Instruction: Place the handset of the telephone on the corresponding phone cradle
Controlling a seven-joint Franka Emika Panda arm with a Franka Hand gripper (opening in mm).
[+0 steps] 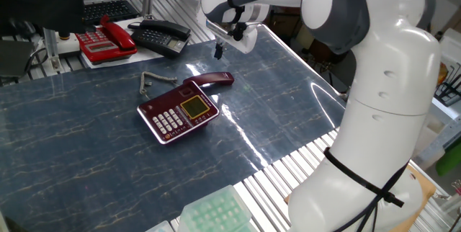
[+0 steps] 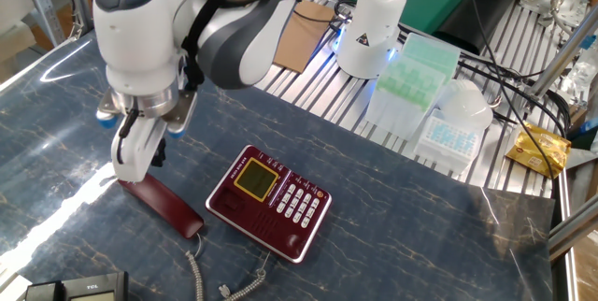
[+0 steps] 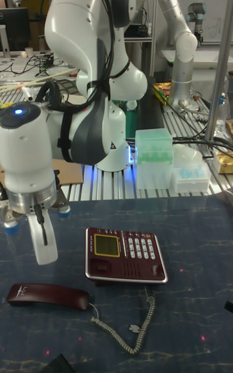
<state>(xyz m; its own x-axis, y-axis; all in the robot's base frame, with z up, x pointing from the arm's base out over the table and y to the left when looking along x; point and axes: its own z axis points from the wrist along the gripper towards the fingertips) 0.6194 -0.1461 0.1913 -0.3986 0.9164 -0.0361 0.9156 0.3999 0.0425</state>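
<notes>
Overhead, the tool (image 3: 40, 243) hangs above the outer end of the handset (image 3: 48, 296), not touching it; its fingers are pressed together. That handset lies flat on the bench (image 2: 411, 236), just beside the telephone (image 2: 270, 203) and off its cradle (image 3: 123, 276), joined by a grey coiled cord (image 3: 126, 331). To grasp well, I judge the tool should shift toward the handset's middle, straddle its narrow width, descend straight, and mind the cord's slack. Small pale marks sit on the handset's end, too small to read; the yellow screen (image 1: 193, 106) shows nothing legible.
</notes>
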